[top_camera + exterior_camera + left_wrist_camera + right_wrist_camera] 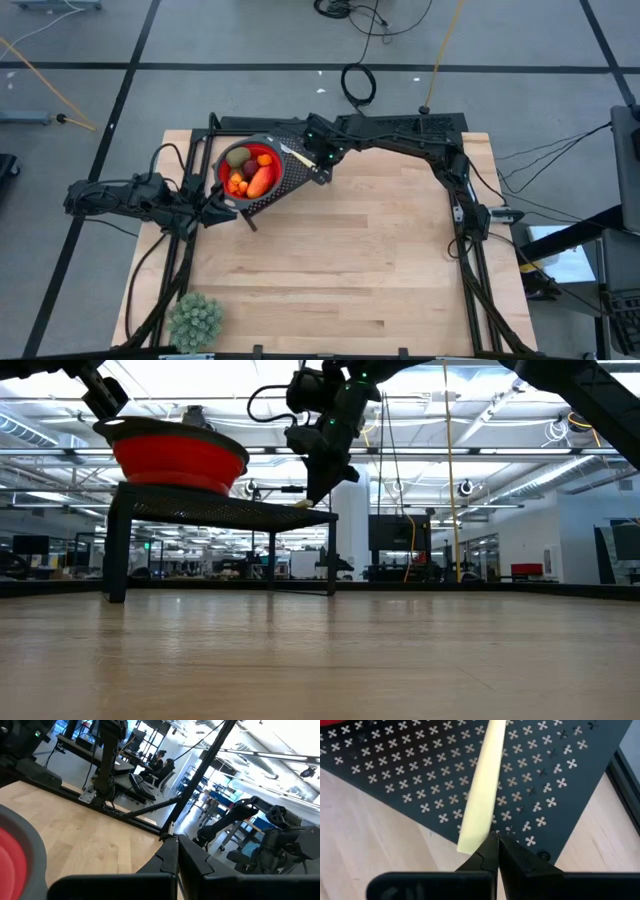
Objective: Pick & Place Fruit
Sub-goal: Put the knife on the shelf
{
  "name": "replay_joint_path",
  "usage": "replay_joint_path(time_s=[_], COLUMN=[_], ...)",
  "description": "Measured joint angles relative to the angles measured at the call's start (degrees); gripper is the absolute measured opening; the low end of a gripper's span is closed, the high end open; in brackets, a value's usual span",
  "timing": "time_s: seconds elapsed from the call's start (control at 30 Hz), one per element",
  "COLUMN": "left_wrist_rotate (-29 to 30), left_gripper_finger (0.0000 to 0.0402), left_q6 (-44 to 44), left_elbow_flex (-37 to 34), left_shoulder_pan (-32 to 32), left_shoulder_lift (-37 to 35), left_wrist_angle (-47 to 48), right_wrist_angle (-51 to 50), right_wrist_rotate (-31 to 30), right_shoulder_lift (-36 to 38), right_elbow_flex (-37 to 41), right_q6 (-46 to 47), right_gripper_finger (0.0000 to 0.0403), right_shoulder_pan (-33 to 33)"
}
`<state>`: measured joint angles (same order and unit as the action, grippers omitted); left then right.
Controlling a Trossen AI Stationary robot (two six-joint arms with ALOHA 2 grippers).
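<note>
Counter front is bare wood exc. a pale spiky plant at the near left corner, not part of the job. Back-left of counter: black perforated stand w/ red bowl on its left part; the fruit sits in the bowl — orange bits, a longer red-orange pc, a brownish-green oval, dark red ball. No loose fruit seen on the counter, so I judge the placing step is mostly done or between picks. Left tool is at the bowl's near-left rim, fingers fully closed, nothing seen between them; can't tell if it touches the rim. Right tool hangs over the stand just right of the bowl, fingers closed, tips right at the end of a pale yellow strip lying on the perforated top; pinched or just touching, can't tell. Next move prob. needs the right tool to lift clear and any further pick needs the fingers opened first.
</note>
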<state>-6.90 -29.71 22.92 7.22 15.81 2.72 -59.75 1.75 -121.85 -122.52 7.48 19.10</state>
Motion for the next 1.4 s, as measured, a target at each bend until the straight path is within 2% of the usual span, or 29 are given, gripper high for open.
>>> replay_joint_path(time_s=[0.83,1.4], left_wrist_rotate=[0.0,0.0], left_gripper_finger=[0.0007,0.0007], left_q6=[-0.8,-0.8], left_elbow_flex=[0.0,0.0], left_shoulder_pan=[0.0,0.0], left_shoulder_lift=[0.0,0.0], left_wrist_angle=[0.0,0.0], right_wrist_angle=[-0.1,1.3], right_wrist_rotate=[0.6,1.4], right_shoulder_lift=[0.0,0.0], right_elbow_flex=[0.0,0.0], right_q6=[2.2,2.3], right_gripper_finger=[0.0,0.0], right_shoulder_pan=[-3.9,-4.3])
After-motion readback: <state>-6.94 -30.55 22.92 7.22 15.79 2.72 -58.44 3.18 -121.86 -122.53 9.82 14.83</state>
